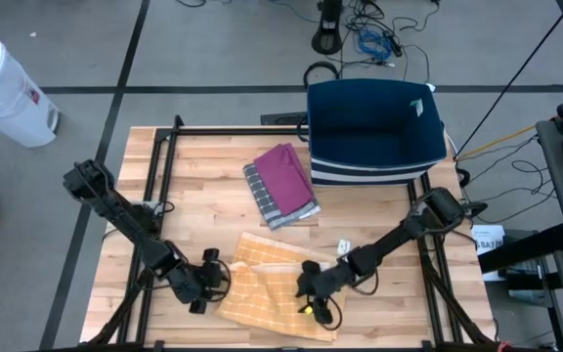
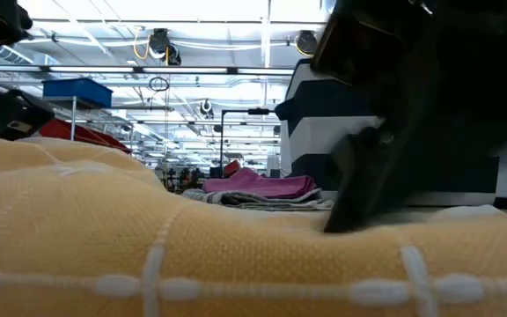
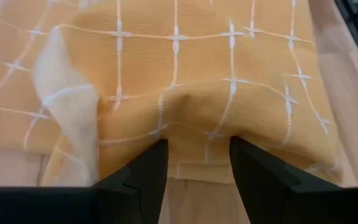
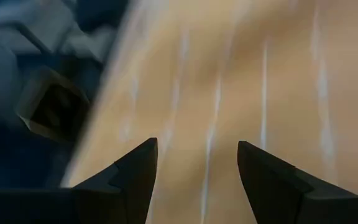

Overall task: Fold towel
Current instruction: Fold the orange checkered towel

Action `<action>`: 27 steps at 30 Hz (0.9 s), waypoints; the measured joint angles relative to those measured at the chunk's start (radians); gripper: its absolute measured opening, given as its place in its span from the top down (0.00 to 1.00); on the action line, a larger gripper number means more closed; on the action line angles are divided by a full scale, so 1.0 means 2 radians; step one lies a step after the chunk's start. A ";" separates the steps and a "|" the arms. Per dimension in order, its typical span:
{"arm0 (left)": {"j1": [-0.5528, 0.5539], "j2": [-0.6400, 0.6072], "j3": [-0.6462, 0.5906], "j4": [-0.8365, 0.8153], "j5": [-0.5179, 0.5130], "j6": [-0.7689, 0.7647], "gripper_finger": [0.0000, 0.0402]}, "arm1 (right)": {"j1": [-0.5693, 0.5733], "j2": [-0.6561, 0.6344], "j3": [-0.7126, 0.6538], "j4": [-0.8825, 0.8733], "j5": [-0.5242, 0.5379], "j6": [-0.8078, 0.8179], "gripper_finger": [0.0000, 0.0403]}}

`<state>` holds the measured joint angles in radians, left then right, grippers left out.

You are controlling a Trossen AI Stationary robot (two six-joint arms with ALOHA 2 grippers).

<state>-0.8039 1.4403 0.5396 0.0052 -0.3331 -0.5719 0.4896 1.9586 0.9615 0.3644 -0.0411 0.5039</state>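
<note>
A yellow towel with a white grid (image 1: 272, 286) lies rumpled and partly folded near the table's near edge, and it fills the lower part of the low view (image 2: 148, 238). My left gripper (image 1: 213, 281) is low at the towel's left edge and open. In its wrist view its fingers (image 3: 197, 180) stand on either side of a raised hump of that edge (image 3: 194, 124). My right gripper (image 1: 311, 290) is open over the towel's right part, with the cloth close under its fingers (image 4: 197, 180). My left gripper comes slanting down from the table's left, its open fingers (image 3: 148, 177) on either side of the towel's bunched left edge (image 3: 194, 155), which lies on the table. I cannot tell whether they touch it. My right gripper points down at the towel's top (image 2: 346, 220). Whether it touches is unclear.
A folded stack, magenta cloth over grey plaid (image 1: 281, 183), lies at the table's middle. A dark blue bin with white stripes (image 1: 374, 132) stands at the far right. Black frame rails (image 1: 164, 176) run along the table's sides. A small white tag (image 1: 343, 246) lies beside the towel.
</note>
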 joint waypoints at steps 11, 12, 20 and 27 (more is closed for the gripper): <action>0.013 -0.024 0.049 -0.113 0.038 0.027 0.55 | 0.054 0.008 0.004 -0.117 0.011 0.067 0.50; 0.012 -0.032 0.059 -0.141 0.021 0.024 0.55 | 0.057 0.004 0.004 -0.128 0.010 0.068 0.51; 0.017 -0.064 0.080 -0.140 -0.062 0.051 0.55 | 0.064 -0.016 0.000 -0.167 0.003 0.058 0.60; 0.047 -0.049 0.080 -0.115 -0.022 0.050 0.55 | 0.064 -0.016 0.000 -0.168 0.005 0.054 0.63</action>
<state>-0.7090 1.3428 0.6991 -0.2238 -0.3772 -0.4728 0.6170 1.9266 0.9607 0.0281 -0.0304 0.6117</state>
